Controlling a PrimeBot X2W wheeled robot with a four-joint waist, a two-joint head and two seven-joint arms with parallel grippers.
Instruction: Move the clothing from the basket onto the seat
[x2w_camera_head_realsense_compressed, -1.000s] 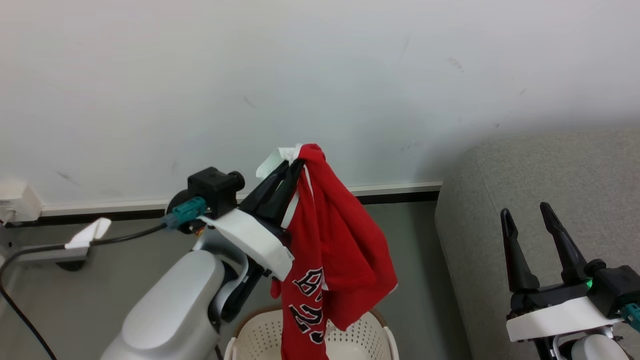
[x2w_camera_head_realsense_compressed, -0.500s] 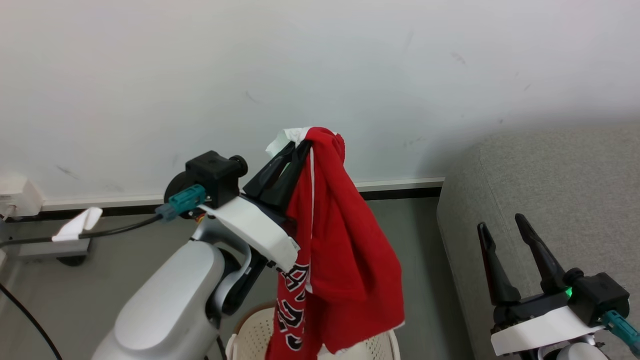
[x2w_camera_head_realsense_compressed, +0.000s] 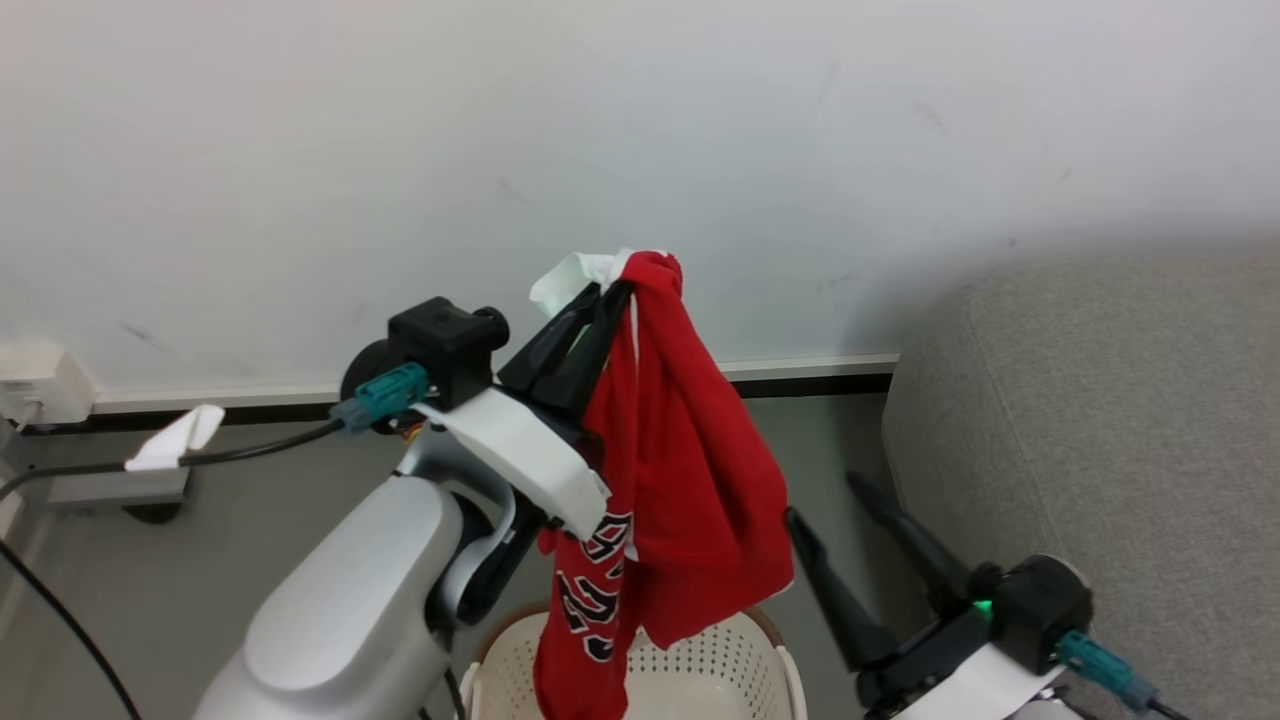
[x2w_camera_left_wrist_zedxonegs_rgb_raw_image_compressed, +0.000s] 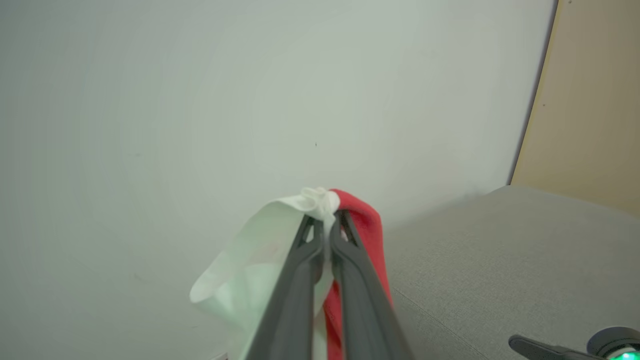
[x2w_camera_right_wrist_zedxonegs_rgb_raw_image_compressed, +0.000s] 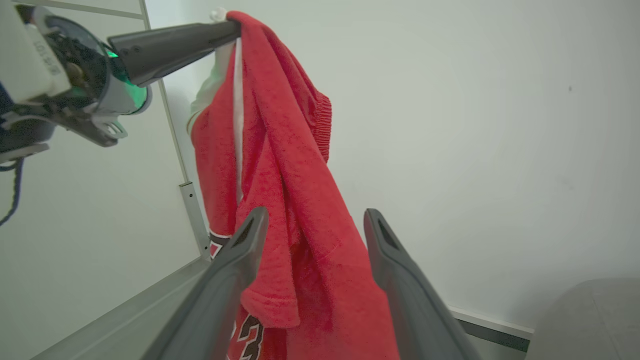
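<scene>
My left gripper is raised in front of the wall and shut on the top fold of the clothing, a red jersey with white trim and black-and-white numerals. The jersey hangs down into the cream perforated basket at the bottom edge. In the left wrist view the left gripper pinches red and white cloth. My right gripper stands open just right of the hanging jersey, fingers angled up-left. Seen from the right wrist, the right gripper frames the jersey without touching it. The grey seat fills the right side.
A white wall with a dark baseboard stands close behind. A black cable and a wall socket are at the left. Grey floor lies between basket and seat.
My right gripper has swung left and down from over the seat to beside the hanging jersey, fingers now angled left. The left gripper still holds the jersey at about the same height.
</scene>
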